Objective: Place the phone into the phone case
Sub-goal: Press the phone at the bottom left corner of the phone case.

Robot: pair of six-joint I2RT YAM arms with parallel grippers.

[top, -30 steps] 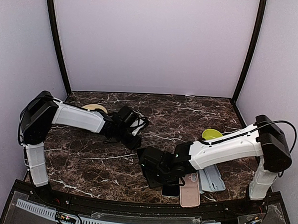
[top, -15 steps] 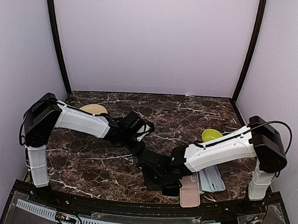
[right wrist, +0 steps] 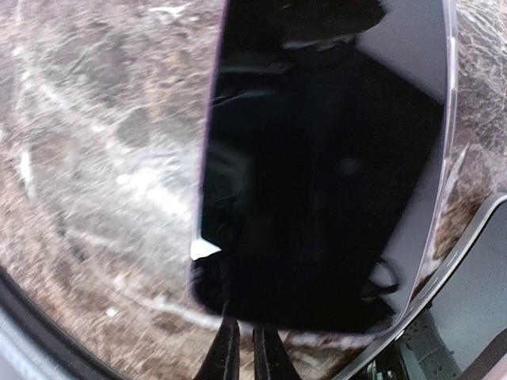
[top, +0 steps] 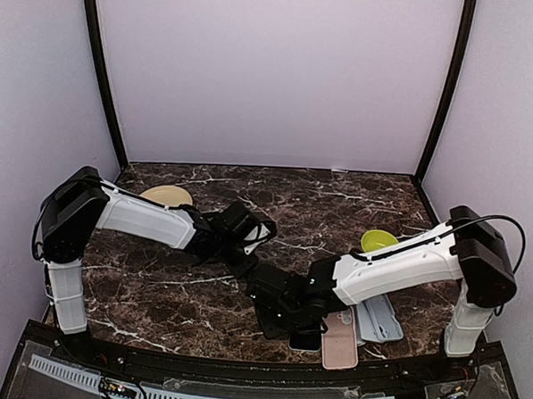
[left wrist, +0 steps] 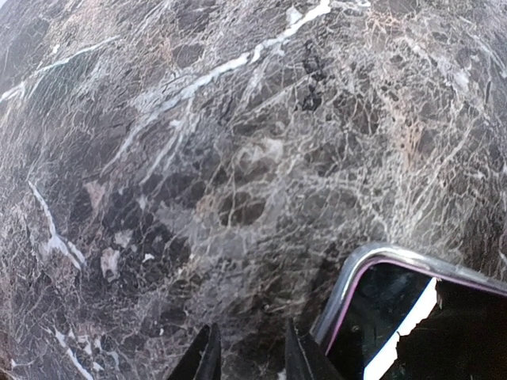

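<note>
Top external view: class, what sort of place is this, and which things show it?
Probably a robot test booth, not a home: plain lilac walls framed by black corner posts, a dark marble-patterned tabletop, and two white-and-black robot arms bolted at its near edge.

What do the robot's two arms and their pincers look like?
Both arms match: the left arm and the right arm have white rounded shells between bulky black joints. A thin black cable loops by the right arm's shoulder. The left pincer and right pincer are black, with slim tapered fingers. No markings are readable.
</note>
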